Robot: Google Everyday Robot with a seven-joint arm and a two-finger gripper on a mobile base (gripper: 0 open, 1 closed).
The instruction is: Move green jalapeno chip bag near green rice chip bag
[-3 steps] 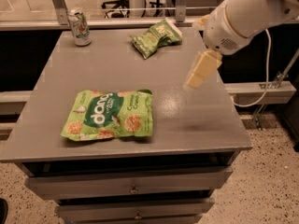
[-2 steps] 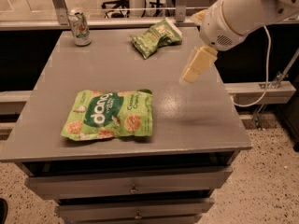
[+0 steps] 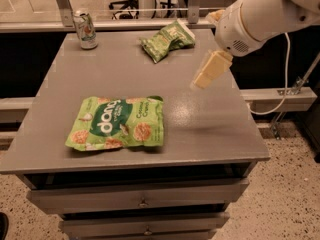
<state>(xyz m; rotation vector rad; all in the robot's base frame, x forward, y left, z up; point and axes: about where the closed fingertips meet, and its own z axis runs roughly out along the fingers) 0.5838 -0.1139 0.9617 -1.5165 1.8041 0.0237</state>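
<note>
The green jalapeno chip bag (image 3: pixel 167 40) is a small, dark olive, wrinkly bag lying at the far middle of the grey table (image 3: pixel 210 129). The green rice chip bag (image 3: pixel 119 123) is a large, flat, lime-green bag with white lettering, lying near the table's front left. My gripper (image 3: pixel 204 78) hangs in the air above the right side of the table. It is to the right of and nearer than the jalapeno bag, apart from it, and holds nothing that I can see.
A drink can (image 3: pixel 85 30) stands at the far left corner of the table. Drawers (image 3: pixel 142 199) run below the table's front edge. A white cable (image 3: pixel 282 91) hangs at the right. A rail and office chairs stand behind.
My gripper has drifted a little to the left, toward the jalapeno bag. Both bags and the can have not moved.
</note>
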